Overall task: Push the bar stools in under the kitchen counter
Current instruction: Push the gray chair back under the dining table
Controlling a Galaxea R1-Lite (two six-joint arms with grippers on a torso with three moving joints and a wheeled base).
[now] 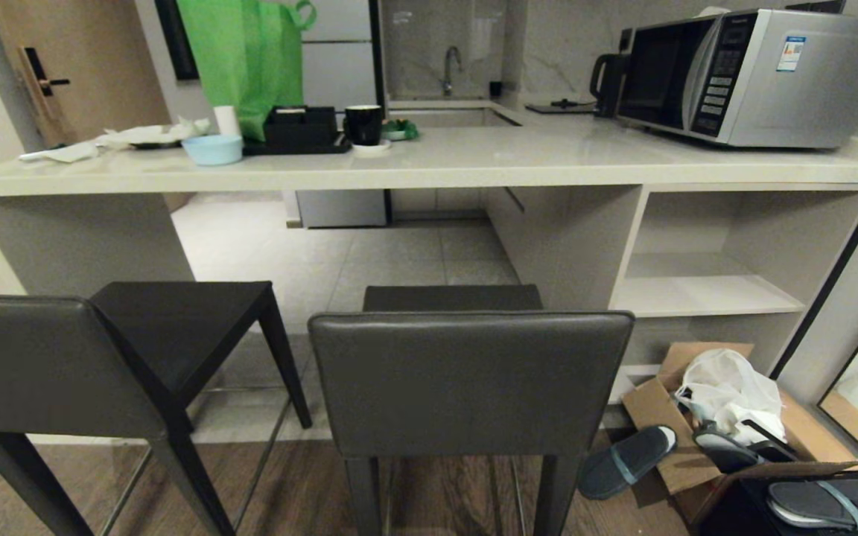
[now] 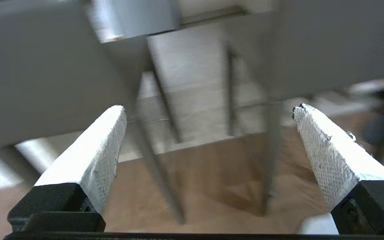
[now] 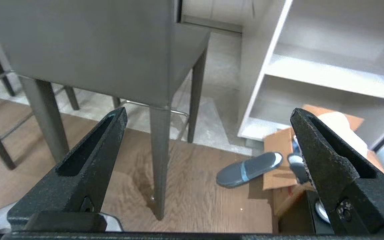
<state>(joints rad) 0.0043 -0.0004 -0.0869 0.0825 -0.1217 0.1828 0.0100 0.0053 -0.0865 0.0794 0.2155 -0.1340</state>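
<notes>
Two bar stools stand on the wood floor (image 1: 459, 499) in front of the counter (image 1: 429, 160). The right stool (image 1: 470, 380) is squared to the counter: its wide backrest runs parallel to the counter's front edge, and its seat points straight toward the opening beneath the slab, only the seat's far end reaching the tiled strip there. The left stool (image 1: 56, 365) is turned, with its seat corner angled toward the right stool and its backrest skewed to the counter edge.

The right end effector (image 3: 208, 115) hangs behind and below the right stool's backrest, jaws spread wide and empty, one stool leg showing between its fingers. The left end effector (image 2: 210, 111) is also fully spread and holds nothing; beyond it are the blurred backrests and thin legs of both stools.

To the right of the right end effector are white shelves (image 1: 704, 294), a cardboard box (image 1: 704, 447) and slippers (image 1: 626, 461). On the counter stand a microwave (image 1: 749, 74), a green bag (image 1: 246, 59), a blue bowl (image 1: 211, 149) and a black mug (image 1: 363, 123).
</notes>
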